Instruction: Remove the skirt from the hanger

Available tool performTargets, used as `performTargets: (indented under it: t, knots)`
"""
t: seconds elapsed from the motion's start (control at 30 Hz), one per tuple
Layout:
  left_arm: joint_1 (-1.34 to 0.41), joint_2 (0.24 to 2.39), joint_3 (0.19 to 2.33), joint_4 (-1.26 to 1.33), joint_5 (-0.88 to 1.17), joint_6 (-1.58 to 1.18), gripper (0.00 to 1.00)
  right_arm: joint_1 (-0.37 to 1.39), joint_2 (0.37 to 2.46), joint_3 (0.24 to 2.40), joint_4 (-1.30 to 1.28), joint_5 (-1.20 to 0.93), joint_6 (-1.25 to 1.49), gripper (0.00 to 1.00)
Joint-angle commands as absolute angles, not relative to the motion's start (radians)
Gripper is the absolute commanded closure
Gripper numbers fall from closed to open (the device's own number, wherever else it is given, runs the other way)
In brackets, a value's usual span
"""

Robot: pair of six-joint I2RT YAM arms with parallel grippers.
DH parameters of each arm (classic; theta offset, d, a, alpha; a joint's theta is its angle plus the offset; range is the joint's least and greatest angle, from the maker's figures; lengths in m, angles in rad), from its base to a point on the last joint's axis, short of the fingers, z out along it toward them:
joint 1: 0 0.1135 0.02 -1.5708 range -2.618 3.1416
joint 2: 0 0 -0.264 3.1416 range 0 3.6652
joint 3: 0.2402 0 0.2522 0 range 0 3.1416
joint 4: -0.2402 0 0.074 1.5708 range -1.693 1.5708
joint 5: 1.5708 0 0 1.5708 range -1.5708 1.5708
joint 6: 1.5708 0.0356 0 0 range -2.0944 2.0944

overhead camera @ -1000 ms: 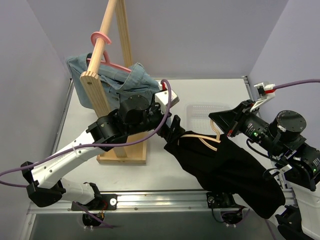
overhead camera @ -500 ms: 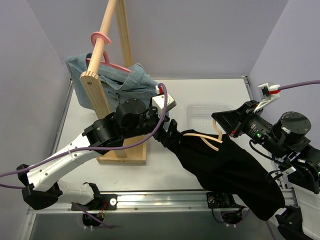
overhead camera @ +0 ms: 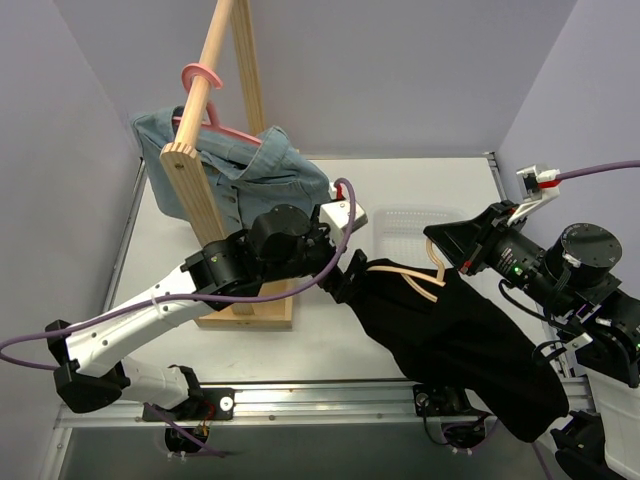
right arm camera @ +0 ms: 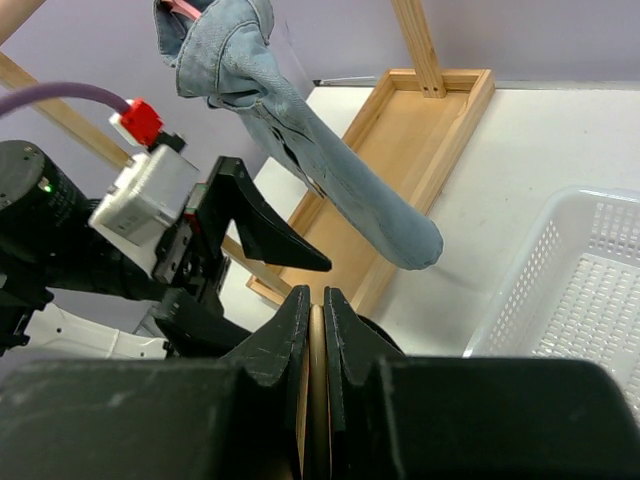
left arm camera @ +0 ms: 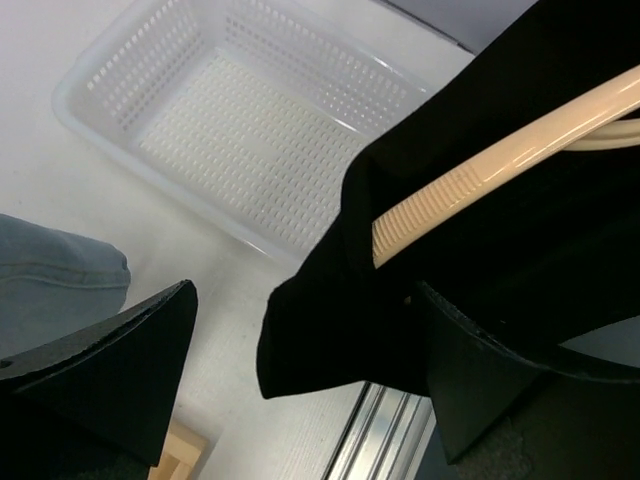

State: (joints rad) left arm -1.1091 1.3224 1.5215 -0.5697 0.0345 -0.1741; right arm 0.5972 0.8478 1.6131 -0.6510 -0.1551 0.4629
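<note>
**Item 1, left gripper [left arm camera: 310, 365].** It is standing wide open and gripping nothing. Its two black fingers [left arm camera: 120, 370] are flanking a corner of the skirt, with no visible press on the cloth.

**Item 2, black skirt [overhead camera: 455, 335].** It is hanging on the hanger. One corner is lying between the left fingers. The rest of the cloth is trailing away from them toward the right arm and drooping past the near rail of the table [overhead camera: 420, 180].

**Item 3, beige hanger [left arm camera: 480, 175].** Its ribbed arm is poking out of the skirt just above the finger at the right of the left wrist view, and it is slanting up and away from that finger. Its upper end is sitting between the right fingers.

**Item 4, right gripper [right arm camera: 315, 305].** It is clamping shut on a thin beige strip of the hanger, with the fingers all but meeting. The skirt is hanging beneath it.

**Item 5, white perforated basket [left arm camera: 120, 60].** It is lying on the table beyond the left fingertips, past the skirt corner. It is off to the right of the right fingers.

**Item 6, denim garment [right arm camera: 330, 160].** It is hanging from a pink hanger [overhead camera: 200, 80] on the wooden rack [overhead camera: 190, 190]. It is dangling ahead of the right fingertips. Its hem is showing just outside the finger at the left of the left wrist view.
</note>
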Motion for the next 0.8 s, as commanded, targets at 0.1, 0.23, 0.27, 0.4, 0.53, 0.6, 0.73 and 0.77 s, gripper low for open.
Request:
performTargets:
  t: [0.1,0.23,0.27,0.4,0.53,0.6,0.73,0.77]
  knots:
    - [-1.127,1.338,1.549,-0.617,-0.057,-0.170,0.17,0.604,0.833,1.629,-0.600,-0.141,0.465,1.00]
    - [-1.127,1.328,1.543,-0.609,-0.072,-0.179,0.44,0.603,0.822,1.626,-0.620,-0.124,0.463,1.00]
    - [-1.127,1.327,1.542,-0.606,-0.065,-0.179,0.46,0.604,0.819,1.623,-0.629,-0.121,0.460,1.00]
    - [-1.127,1.324,1.537,-0.589,-0.055,-0.190,0.50,0.604,0.804,1.606,-0.649,-0.106,0.453,1.00]
    - [-1.127,1.324,1.537,-0.578,-0.071,-0.212,0.52,0.609,0.781,1.585,-0.658,-0.098,0.453,1.00]
    - [-1.127,1.319,1.531,-0.552,-0.068,-0.218,0.52,0.611,0.776,1.569,-0.657,-0.098,0.454,1.00]
    - [-1.127,1.321,1.522,-0.522,-0.072,-0.232,0.47,0.611,0.762,1.540,-0.635,-0.127,0.463,1.00]
    - [-1.127,1.325,1.523,-0.520,-0.072,-0.232,0.47,0.609,0.759,1.536,-0.629,-0.135,0.466,1.00]
